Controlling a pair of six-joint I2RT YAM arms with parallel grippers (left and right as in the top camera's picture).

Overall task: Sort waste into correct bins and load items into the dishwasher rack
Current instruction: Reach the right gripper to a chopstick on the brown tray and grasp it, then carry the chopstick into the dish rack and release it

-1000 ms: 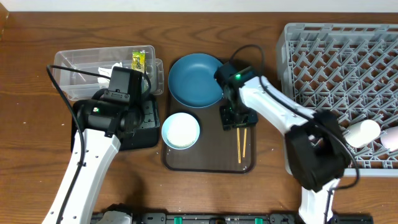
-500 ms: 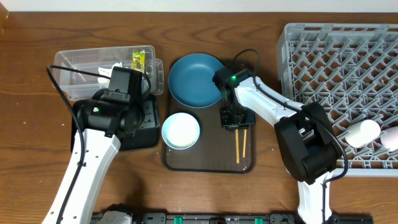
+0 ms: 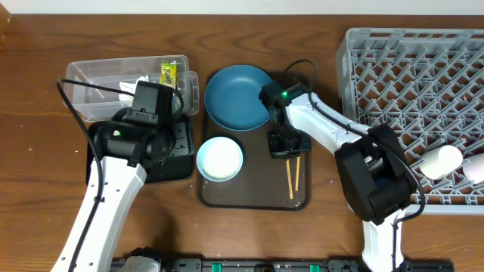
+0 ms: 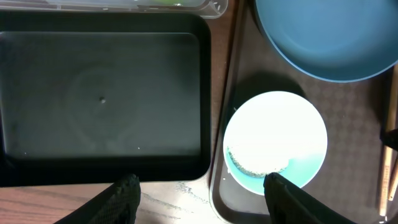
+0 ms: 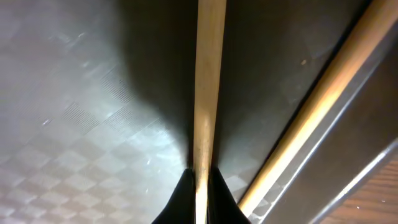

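Note:
My right gripper (image 3: 286, 148) is low over the brown tray, shut on one wooden chopstick (image 5: 205, 93) that runs straight out from between its fingertips (image 5: 200, 186). The second chopstick (image 5: 323, 99) lies slanted beside it on the tray. In the overhead view the chopsticks (image 3: 293, 174) stick out below the gripper. The blue dish (image 3: 238, 97) and the white bowl (image 3: 220, 159) sit on the same tray. My left gripper (image 4: 202, 199) hangs open above the gap between the black tray (image 4: 99, 99) and the bowl (image 4: 273, 140), holding nothing. Rice grains (image 4: 255, 167) cling inside the bowl.
The brown serving tray (image 3: 253, 195) holds the dishes. The clear tub (image 3: 106, 83), with the yellow-green wrapper (image 3: 167, 72) at its right end, stands behind the black tray (image 3: 179, 155). The grey rack (image 3: 416, 91) fills the right side, with a pale cup (image 3: 441, 160) and a pink cup (image 3: 476, 168) in it.
My right gripper has closed on one chopstick, and the right arm's elbow has swung closer to the tray. The left arm has not moved.

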